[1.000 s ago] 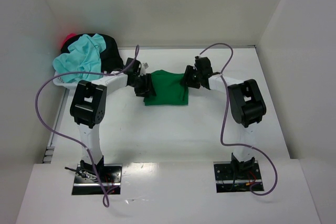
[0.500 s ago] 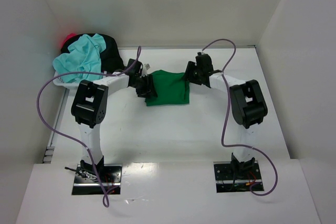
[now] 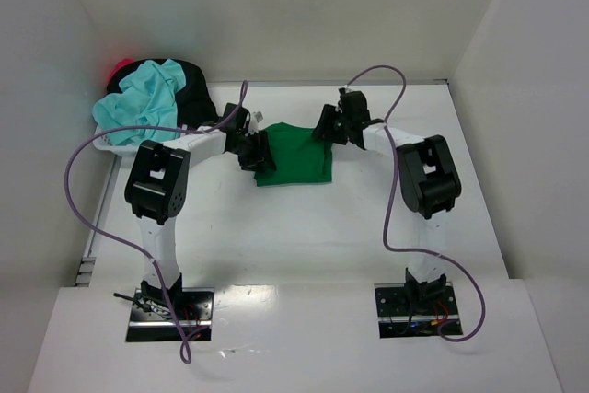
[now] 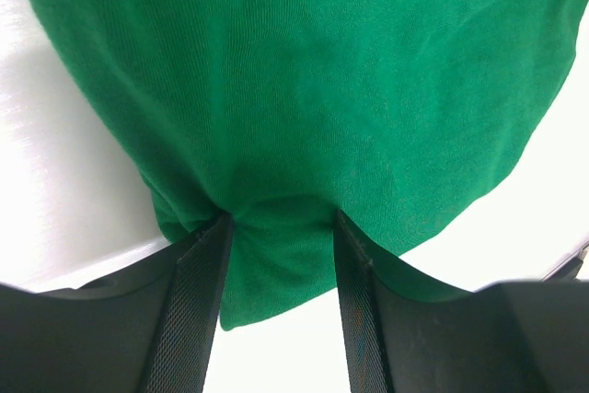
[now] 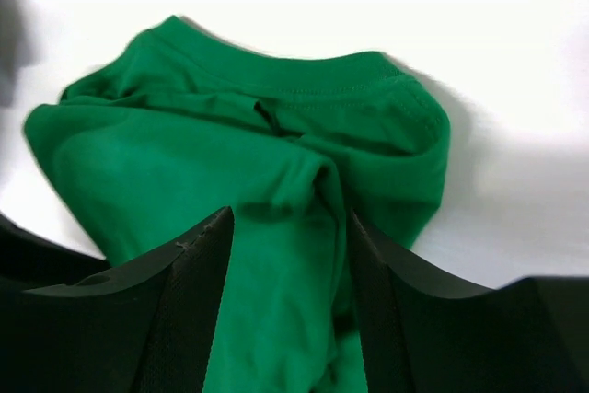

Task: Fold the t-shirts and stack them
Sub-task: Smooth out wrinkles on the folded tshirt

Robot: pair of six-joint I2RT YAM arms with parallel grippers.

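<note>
**At mid-bench, two pincers on one shirt**

From above, the green t-shirt lies folded on the bench. The left pincer is at its left edge and the right pincer at its far right corner. A heap of t-shirts sits far left.

Left wrist: the left pincer is part open over bunched green cloth.

Right wrist: the right pincer is part open around a fold below the collar.
</note>
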